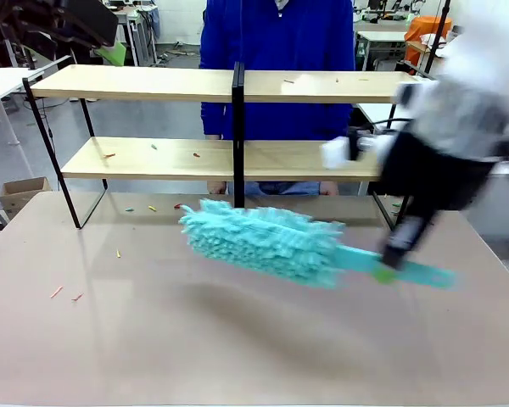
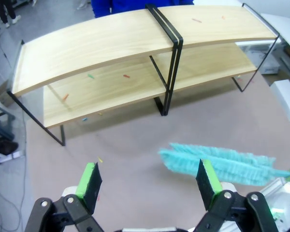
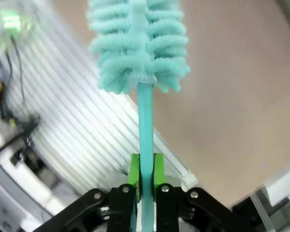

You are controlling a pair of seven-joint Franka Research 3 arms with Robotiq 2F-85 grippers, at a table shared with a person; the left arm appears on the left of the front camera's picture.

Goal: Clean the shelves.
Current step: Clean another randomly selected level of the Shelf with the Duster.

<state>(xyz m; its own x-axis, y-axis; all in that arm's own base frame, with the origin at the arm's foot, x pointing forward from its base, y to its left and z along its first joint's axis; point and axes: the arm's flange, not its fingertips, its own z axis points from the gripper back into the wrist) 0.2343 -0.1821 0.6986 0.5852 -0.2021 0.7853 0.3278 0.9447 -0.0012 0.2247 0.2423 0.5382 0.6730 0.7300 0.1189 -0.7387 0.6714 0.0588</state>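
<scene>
Now one duster (image 1: 263, 242) pinched by right fingers (image 3: 134, 170); two shelves (image 1: 153, 83).

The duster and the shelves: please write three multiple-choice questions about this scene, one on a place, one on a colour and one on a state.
1. Where is the duster?
A. on the floor
B. over the tabletop, in front of the shelves
C. in the person's hand

2. What colour is the duster?
A. red
B. yellow
C. turquoise

3. How is the right gripper?
A. shut on the duster's handle
B. open and empty
C. shut on nothing

Answers:
1. B: the duster hangs over the tabletop, in front of the shelves.
2. C: its head and handle are both turquoise.
3. A: the gripper clamps the handle.
</scene>
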